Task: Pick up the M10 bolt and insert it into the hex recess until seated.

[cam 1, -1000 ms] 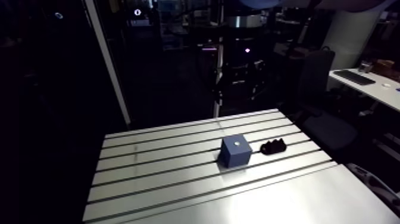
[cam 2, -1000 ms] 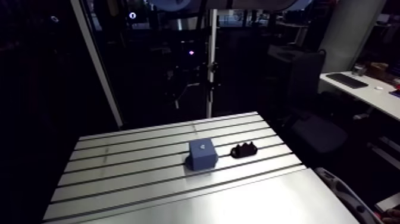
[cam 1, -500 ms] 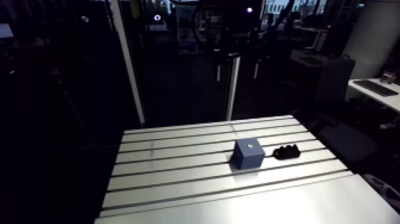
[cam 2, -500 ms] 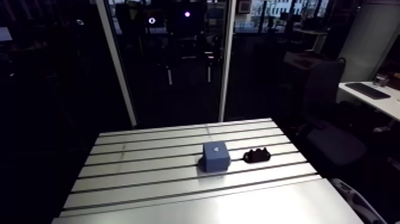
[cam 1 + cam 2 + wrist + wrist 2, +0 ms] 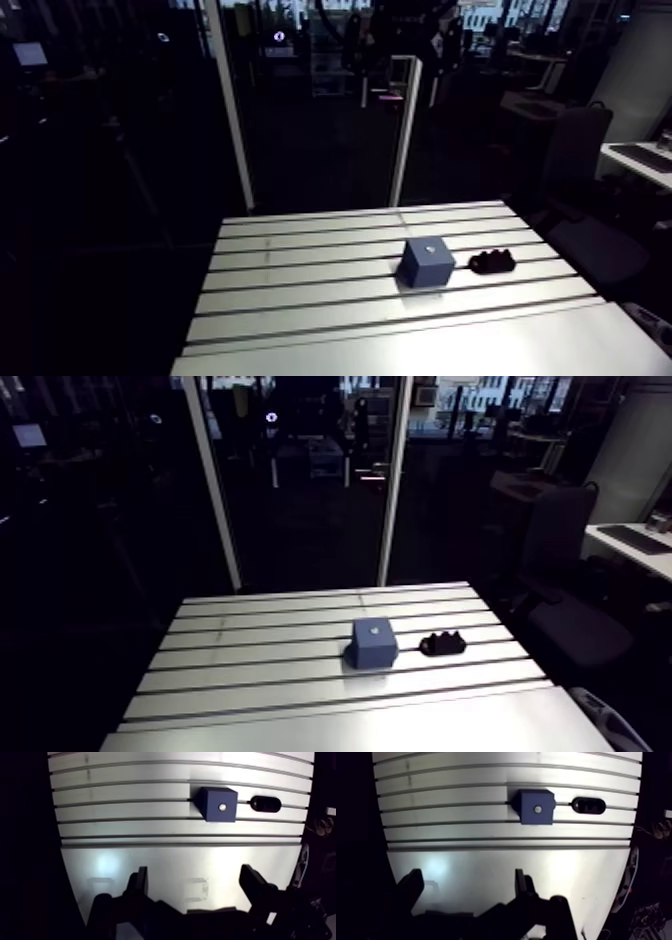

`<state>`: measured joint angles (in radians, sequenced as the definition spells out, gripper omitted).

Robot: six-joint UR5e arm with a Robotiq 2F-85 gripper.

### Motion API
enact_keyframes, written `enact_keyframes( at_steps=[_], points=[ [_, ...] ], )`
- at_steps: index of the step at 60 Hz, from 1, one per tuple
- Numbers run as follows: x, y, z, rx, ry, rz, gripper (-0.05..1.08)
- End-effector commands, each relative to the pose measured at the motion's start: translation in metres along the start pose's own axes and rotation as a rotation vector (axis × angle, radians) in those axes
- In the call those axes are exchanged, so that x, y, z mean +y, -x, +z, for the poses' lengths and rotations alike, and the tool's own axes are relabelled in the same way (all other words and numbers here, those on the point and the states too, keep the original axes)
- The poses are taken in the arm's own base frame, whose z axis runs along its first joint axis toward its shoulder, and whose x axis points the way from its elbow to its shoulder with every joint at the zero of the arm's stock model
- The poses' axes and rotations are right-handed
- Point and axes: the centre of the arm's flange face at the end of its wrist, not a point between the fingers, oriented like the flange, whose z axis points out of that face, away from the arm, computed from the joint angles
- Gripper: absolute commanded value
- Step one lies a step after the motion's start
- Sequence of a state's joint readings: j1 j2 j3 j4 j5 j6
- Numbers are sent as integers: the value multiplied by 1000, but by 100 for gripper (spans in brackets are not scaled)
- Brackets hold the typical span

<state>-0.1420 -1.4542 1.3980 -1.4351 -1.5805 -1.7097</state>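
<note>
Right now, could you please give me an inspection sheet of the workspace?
surface: slotted aluminium table, with a smooth plate on the gripper's side.
job's things: blue block with a pale spot on top; small black part beside it, not touching; bolt not made out.
clutter: nothing seen.
grippers: gripper open, nothing between its fingers, well short of the block.
cables: some off the table's right side.
surroundings: office chair and a desk with a keyboard on the right, glass partitions behind.
</note>
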Motion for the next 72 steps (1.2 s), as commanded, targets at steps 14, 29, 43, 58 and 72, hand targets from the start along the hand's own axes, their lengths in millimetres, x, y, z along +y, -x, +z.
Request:
enact_keyframes(
  at_steps=[14,29,43,58,72],
  points=[
    [-8,6,-20,24,4,-17,0],
    [-8,5,-15,20,7,-13,0],
    [-11,6,-13,21,8,-17,0],
    [-10,5,-11,26,10,-19,0],
    [-11,5,-9,29,9,-20,0]
  ],
)
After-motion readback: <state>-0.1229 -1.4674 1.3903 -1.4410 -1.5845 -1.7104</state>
